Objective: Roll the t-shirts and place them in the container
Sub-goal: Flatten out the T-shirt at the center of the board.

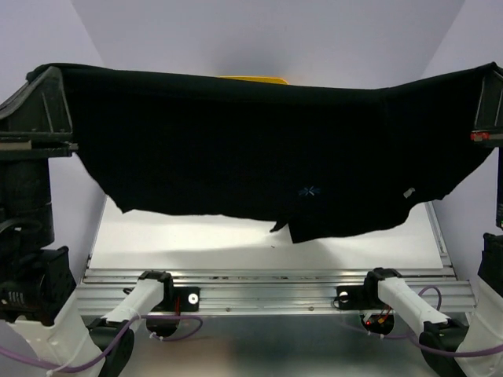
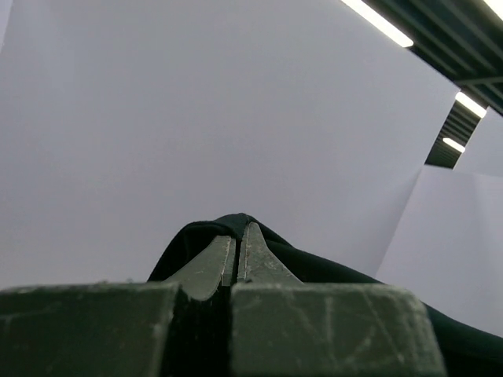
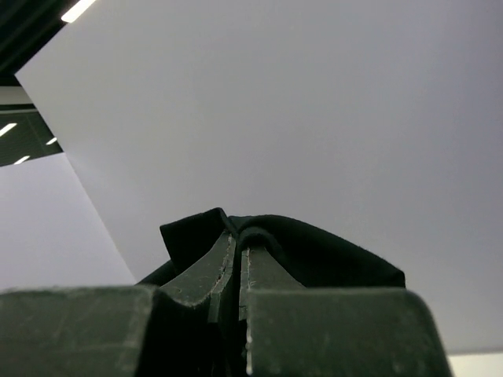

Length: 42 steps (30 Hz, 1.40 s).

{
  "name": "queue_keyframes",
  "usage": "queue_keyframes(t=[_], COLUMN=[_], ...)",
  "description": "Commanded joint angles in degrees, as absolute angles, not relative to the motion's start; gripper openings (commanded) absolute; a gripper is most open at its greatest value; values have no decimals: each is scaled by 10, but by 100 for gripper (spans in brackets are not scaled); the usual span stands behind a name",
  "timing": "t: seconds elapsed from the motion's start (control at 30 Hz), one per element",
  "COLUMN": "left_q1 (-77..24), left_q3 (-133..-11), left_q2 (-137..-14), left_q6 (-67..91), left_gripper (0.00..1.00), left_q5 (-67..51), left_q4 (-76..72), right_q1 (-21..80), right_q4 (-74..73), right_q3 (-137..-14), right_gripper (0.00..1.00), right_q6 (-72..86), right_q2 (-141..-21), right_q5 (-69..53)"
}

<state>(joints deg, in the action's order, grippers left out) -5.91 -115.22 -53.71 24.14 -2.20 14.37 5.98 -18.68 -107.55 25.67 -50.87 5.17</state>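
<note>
From above, the black t-shirt (image 1: 259, 149) hangs spread across almost the whole width of the frame, its top edge pulled taut between the left claw (image 1: 45, 75) at upper left and the right claw (image 1: 491, 75) at upper right, its ragged lower hem clear of the white table (image 1: 196, 236) in the lower middle. A sliver of a yellow tub (image 1: 251, 78) shows over the top edge, pale walls (image 1: 259, 35) rise behind, and a metal rail (image 1: 275, 287) runs along the near edge of the table. In the left wrist view the left claw (image 2: 238, 247) is pinched tight on a fold of the black cloth (image 2: 330, 271), against a white wall panel (image 2: 196, 118), with strip lights (image 2: 377, 22) at upper right. In the right wrist view the right claw (image 3: 237, 251) likewise clamps a bunched fold of the shirt (image 3: 314, 255), with strip lights (image 3: 78, 9) at upper left.
</note>
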Motion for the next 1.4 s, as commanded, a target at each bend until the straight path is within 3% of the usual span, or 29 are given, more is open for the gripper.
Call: queue_keyframes(t=[0.0,0.3,0.83,1.17,1.37], left_q1=[-58,-58,-56,-54,-54], left_q3=[-1183,-1143,-833,-818,-859], left_q2=[-538,-543,-727,-873,-861], left_q6=[224,221,213,230,214], left_gripper=[0,0,0,0,0], left_q5=[17,30,32,-17,-21], left_q4=[109,83,-11,-47,-17], right_q1=[55,55,55,55,55], right_q4=[-181,-244,-281,-200,-197], right_q3=[-1110,-1128,-831,-734,-761], right_gripper=[1,1,1,1,1], right_q6=[250,235,244,256,244], right_q2=[-492,-505,-636,-763,-750], right_q5=[65,147,287,321,288])
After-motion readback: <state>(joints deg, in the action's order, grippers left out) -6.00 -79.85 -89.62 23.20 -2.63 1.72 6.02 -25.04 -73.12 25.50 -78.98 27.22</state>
